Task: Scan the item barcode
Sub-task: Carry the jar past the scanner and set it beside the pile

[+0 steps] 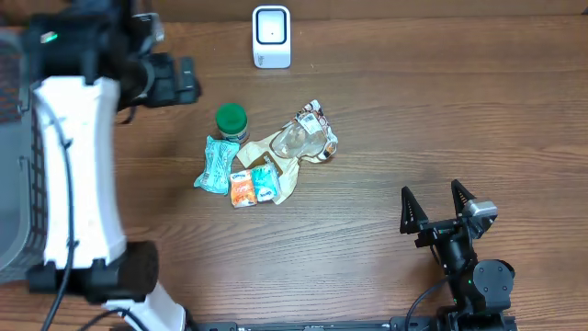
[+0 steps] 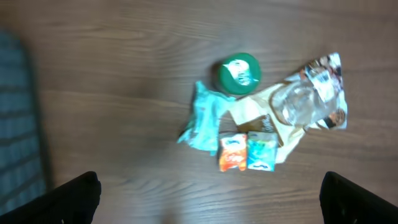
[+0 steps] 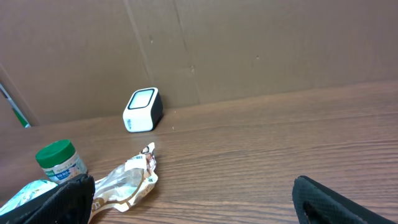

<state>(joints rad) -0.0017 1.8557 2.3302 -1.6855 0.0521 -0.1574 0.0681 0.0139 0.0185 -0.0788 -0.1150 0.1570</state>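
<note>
Left gripper (image 2: pixel 211 199), at the 10 o'clock of the packets (image 1: pixel 253 184), and right gripper (image 1: pixel 432 198), at their 4 o'clock, both stand wide apart, holding nothing. Packets overlap mid-table, scanner (image 1: pixel 271 37) at their 12 o'clock. Risk: one pinch lifts two packets; creasing hides the barcode.

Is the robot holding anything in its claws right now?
No. The left claw and the right claw are both open and empty; the packets lie on the table.

A white scanner (image 3: pixel 143 109) stands far off on the wooden table (image 3: pixel 280 143), against a cardboard wall (image 3: pixel 249 50). Nearer, at left, a green-lidded jar (image 3: pixel 60 159) sits beside a crumpled wrapper (image 3: pixel 127 180). The right gripper (image 3: pixel 193 185) has its dark fingers (image 3: pixel 68 202) spread wide, holding nothing.
</note>
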